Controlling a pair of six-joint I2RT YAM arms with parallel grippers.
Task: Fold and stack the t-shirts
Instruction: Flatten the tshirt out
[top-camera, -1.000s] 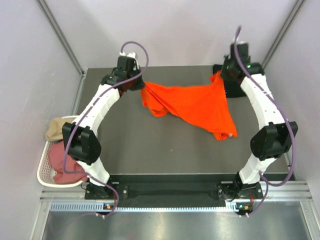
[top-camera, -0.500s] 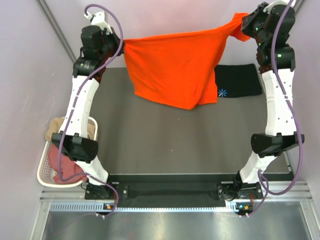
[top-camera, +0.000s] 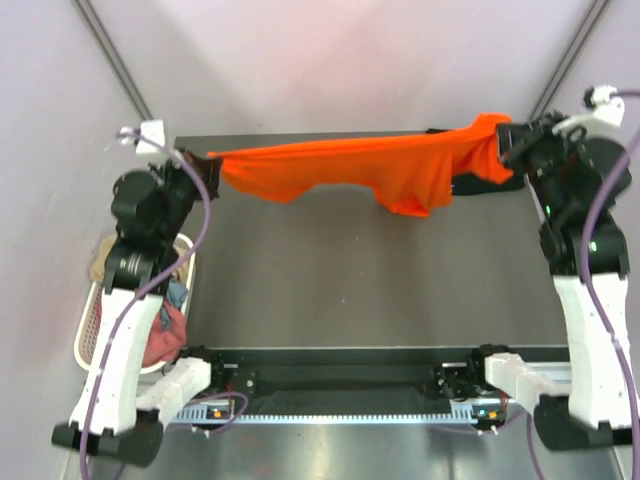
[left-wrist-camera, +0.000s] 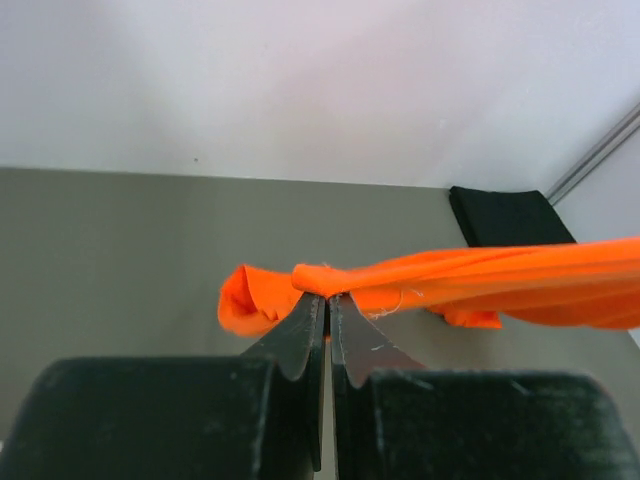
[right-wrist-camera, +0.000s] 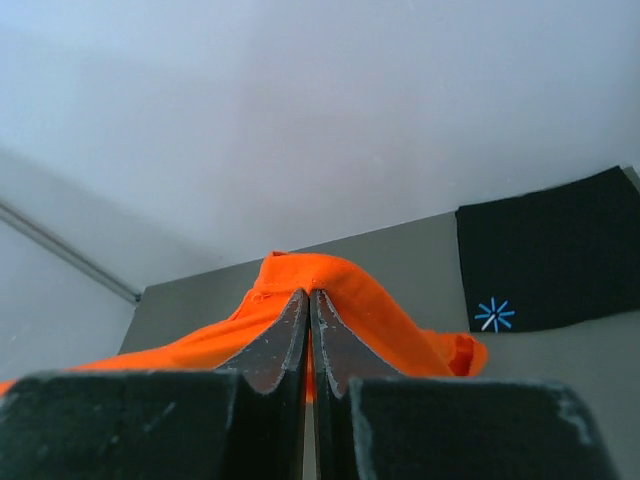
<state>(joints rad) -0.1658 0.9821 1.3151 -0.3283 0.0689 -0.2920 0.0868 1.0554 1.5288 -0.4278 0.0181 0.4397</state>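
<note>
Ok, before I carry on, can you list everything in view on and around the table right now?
bright orange cloth t-shirt: one, orange, stretched in the air over the table's far side, one end in each gripper
black folded cloth t-shirt: one, black with a small light-blue starburst, flat at the table's far right
white slotted plastic basket: one, white, beside the table's left edge
tan cloth: one, tan, in the basket
dusty pink cloth: one, pink, in the basket
table: one, dark grey
left gripper: black, shut on the orange shirt
right gripper: black, shut on the orange shirt
</note>
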